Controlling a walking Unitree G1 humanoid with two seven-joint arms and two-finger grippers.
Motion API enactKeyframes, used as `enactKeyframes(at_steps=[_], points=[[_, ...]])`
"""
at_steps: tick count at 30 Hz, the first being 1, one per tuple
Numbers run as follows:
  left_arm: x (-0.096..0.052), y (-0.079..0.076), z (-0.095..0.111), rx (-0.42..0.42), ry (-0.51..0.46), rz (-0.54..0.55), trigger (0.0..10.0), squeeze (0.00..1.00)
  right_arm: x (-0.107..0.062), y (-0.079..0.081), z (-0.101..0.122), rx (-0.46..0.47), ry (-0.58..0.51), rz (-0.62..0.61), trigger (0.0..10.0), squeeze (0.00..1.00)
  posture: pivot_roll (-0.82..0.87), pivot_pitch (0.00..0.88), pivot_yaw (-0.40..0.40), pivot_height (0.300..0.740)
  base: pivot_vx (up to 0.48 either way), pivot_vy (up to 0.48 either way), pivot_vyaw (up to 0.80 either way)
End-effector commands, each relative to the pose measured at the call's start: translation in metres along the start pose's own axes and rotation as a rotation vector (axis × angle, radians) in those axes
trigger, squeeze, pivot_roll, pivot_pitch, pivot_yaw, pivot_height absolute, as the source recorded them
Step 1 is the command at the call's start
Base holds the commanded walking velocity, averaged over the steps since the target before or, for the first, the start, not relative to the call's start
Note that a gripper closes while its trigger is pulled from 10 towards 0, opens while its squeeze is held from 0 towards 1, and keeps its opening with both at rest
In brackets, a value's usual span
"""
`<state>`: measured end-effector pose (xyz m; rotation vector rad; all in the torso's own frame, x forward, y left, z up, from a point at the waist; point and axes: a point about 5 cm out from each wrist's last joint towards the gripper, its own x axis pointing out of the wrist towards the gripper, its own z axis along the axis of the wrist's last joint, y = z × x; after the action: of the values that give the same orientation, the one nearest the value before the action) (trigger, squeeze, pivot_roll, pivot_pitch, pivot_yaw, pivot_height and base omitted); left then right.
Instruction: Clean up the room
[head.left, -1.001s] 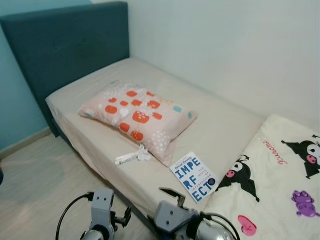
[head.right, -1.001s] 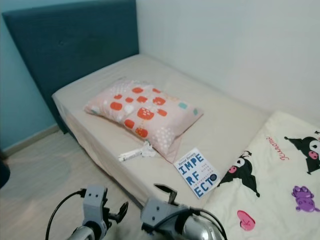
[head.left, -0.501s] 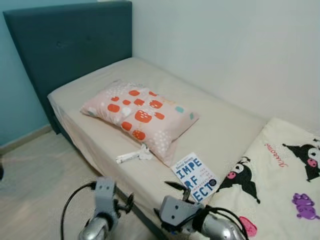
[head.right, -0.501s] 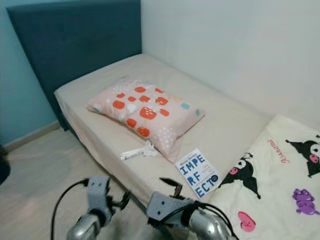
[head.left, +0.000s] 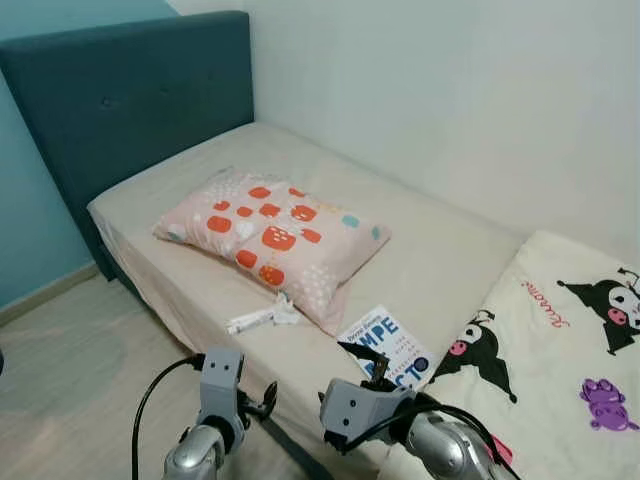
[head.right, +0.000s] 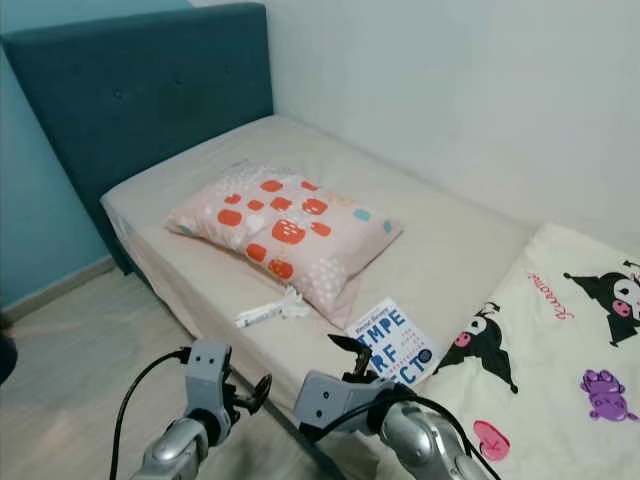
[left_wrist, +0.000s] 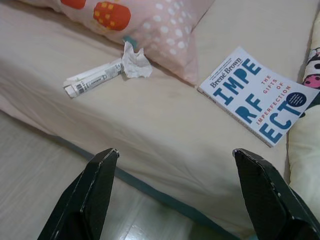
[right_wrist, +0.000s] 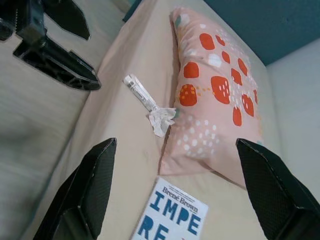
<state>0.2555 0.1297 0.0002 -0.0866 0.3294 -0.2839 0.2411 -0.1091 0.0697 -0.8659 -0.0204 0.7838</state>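
A white and blue book (left_wrist: 257, 95) lies flat on the beige bed (head.left: 440, 250), near its front edge. Left of it, a rolled white tube (left_wrist: 92, 80) touches a crumpled tissue (left_wrist: 134, 62) just under a pink pillow (head.left: 272, 232) with orange patches. My left gripper (left_wrist: 175, 151) is open, held off the bed's front edge over the floor, below the tube. My right gripper (right_wrist: 176, 142) is open too; in the left eye view the right gripper (head.left: 365, 362) covers the book's near corner. Nothing is between either pair of fingers.
A dark teal headboard (head.left: 110, 110) stands at the bed's left end against a blue wall. A cream blanket (head.left: 560, 360) with black cartoon figures covers the bed's right part and touches the book. Pale wood floor (head.left: 70, 370) lies in front of the bed.
The camera has shifted a little. Both arms have come up and forward toward the bed; the right gripper now overlaps the book's near corner. Nothing on the bed has moved.
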Motion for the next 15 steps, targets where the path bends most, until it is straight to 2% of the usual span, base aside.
enactKeyframes(at_steps=[1, 7, 15], points=[[-0.0008, 0.0, -0.0033, -0.006, 0.004, 0.01, 10.0, 0.0, 0.0001, 0.0049, -0.0044, 0.053, 0.0, 0.019, 10.0, 0.0, -0.17, 0.047, -0.066, 0.74, 0.0, 0.0, 0.0], [-0.0047, 0.0019, -0.006, -0.017, 0.002, 0.025, 10.0, 0.0, -0.0031, 0.0058, -0.0045, 0.108, -0.027, -0.009, 10.0, 0.0, -0.17, 0.059, -0.063, 0.74, 0.0, 0.0, 0.0], [-0.0031, 0.0019, -0.0053, -0.01, 0.005, 0.014, 10.0, 0.0, -0.0013, 0.0047, -0.0037, 0.111, -0.034, -0.015, 10.0, 0.0, -0.17, 0.059, -0.056, 0.74, 0.0, 0.0, 0.0]])
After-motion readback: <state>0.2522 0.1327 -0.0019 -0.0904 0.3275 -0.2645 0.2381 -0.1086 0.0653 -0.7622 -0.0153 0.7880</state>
